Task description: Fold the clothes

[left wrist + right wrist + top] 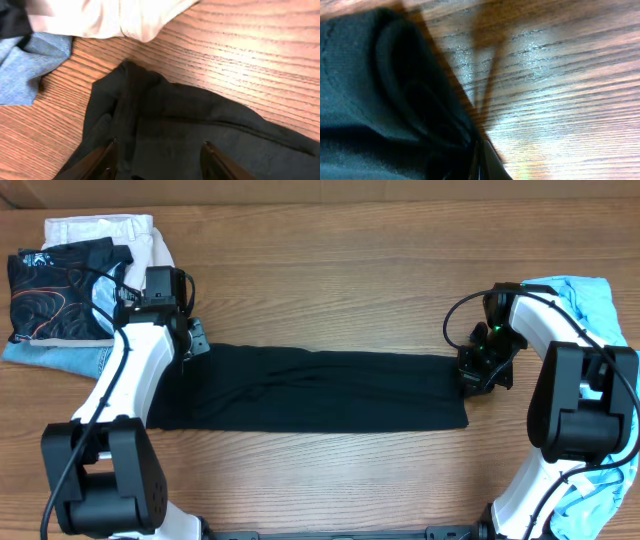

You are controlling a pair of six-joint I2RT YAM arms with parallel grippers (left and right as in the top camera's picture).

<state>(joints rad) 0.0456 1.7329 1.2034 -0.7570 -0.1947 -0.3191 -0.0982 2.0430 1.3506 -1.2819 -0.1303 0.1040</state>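
Observation:
A black garment (310,390) lies stretched out in a long strip across the middle of the wooden table. My left gripper (193,340) is at its top left corner. In the left wrist view the fingers (159,152) are open and straddle the black cloth (200,130), holding nothing. My right gripper (476,373) is at the garment's right end. In the right wrist view its fingers (481,161) are shut together on the edge of the bunched black cloth (375,90).
A stack of clothes sits at the back left: a cream garment (110,230), a black patterned one (55,290) and blue fabric (60,358). A light blue pile (592,302) lies at the right edge, under the right arm.

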